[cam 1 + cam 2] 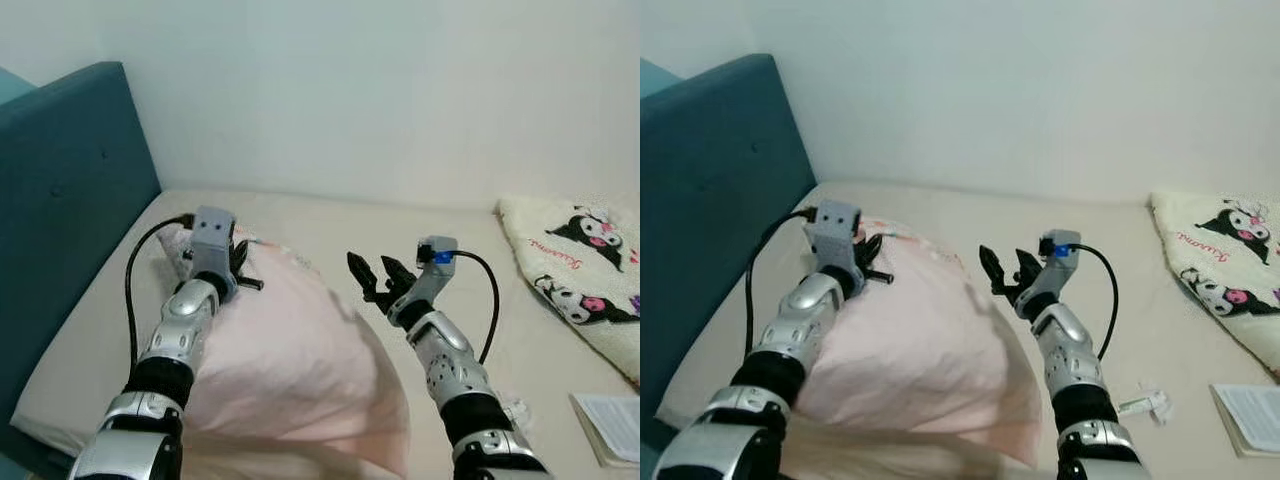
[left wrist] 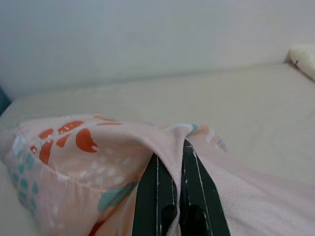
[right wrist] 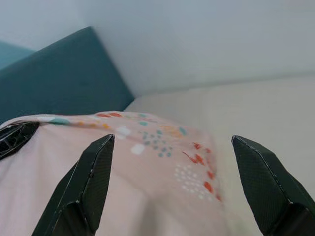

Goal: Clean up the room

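Note:
A pale pink pillow [image 1: 290,360] with small orange and teal prints hangs over the beige mattress [image 1: 420,225], close to me. My left gripper [image 1: 238,262] is at the pillow's far left corner, shut on a fold of its cover [image 2: 170,142]. My right gripper [image 1: 378,272] hovers open just off the pillow's right side, its fingers [image 3: 88,182] spread wide with nothing between them.
A teal headboard [image 1: 70,170] rises on the left and a white wall runs behind the bed. A cream blanket [image 1: 580,270] with cartoon prints lies at the right. A booklet [image 1: 610,425] and a small wrapper [image 1: 1145,404] rest near the right front.

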`<state>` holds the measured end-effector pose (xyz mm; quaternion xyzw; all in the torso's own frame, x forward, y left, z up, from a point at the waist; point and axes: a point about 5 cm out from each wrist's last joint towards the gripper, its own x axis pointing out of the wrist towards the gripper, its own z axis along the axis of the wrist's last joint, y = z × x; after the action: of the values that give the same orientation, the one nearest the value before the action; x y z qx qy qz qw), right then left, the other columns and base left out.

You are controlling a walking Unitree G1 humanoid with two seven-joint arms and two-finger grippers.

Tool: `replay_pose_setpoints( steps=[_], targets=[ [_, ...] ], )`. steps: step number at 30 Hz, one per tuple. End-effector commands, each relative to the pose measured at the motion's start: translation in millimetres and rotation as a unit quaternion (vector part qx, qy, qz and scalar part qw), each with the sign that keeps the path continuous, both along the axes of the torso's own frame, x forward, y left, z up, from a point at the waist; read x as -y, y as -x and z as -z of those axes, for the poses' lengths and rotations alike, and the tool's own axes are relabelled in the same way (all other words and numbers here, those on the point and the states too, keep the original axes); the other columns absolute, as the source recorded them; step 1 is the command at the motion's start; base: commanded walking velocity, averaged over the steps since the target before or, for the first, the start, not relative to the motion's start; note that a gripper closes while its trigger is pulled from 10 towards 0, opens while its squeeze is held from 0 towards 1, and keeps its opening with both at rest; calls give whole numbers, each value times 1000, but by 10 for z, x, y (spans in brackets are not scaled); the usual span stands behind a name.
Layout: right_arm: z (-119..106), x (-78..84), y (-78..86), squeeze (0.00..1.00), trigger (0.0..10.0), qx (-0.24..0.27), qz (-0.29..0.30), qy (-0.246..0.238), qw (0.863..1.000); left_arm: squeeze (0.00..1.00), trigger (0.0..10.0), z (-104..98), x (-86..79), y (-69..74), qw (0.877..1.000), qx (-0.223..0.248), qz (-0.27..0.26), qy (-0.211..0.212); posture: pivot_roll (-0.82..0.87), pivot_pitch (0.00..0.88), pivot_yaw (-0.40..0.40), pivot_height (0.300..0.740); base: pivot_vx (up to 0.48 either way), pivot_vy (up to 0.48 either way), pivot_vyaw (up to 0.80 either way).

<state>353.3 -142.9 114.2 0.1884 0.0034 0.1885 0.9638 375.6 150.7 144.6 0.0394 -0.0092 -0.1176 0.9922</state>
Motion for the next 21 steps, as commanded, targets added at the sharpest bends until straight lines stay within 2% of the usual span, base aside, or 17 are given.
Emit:
replay_pose_setpoints(
  steps=[1, 8, 12, 21],
  targets=[
    [-18, 49, -16, 0, 10000, 4, 14, 2, 1000, 0, 10000, -237, 47, -62, 999, 52, 11, -12, -84, 0, -4, 740, 0, 274, -775],
    [-25, 87, -31, 0, 10000, 6, 32, -7, 999, 0, 10000, -357, -27, -113, 997, 68, -3, -26, -89, 0, 1, 740, 0, 313, 0],
    [-10, 91, -25, 0, 10000, 6, 33, -6, 999, 0, 10000, -344, -104, -127, 997, 65, -27, -32, -86, 0, 1, 740, 0, 319, 0],
    [-13, 96, -35, 0, 10000, 7, 36, -6, 999, 0, 10000, -273, -137, -108, 997, 56, -41, -31, -82, 0, -2, 740, 0, 322, 0]
  ],
)
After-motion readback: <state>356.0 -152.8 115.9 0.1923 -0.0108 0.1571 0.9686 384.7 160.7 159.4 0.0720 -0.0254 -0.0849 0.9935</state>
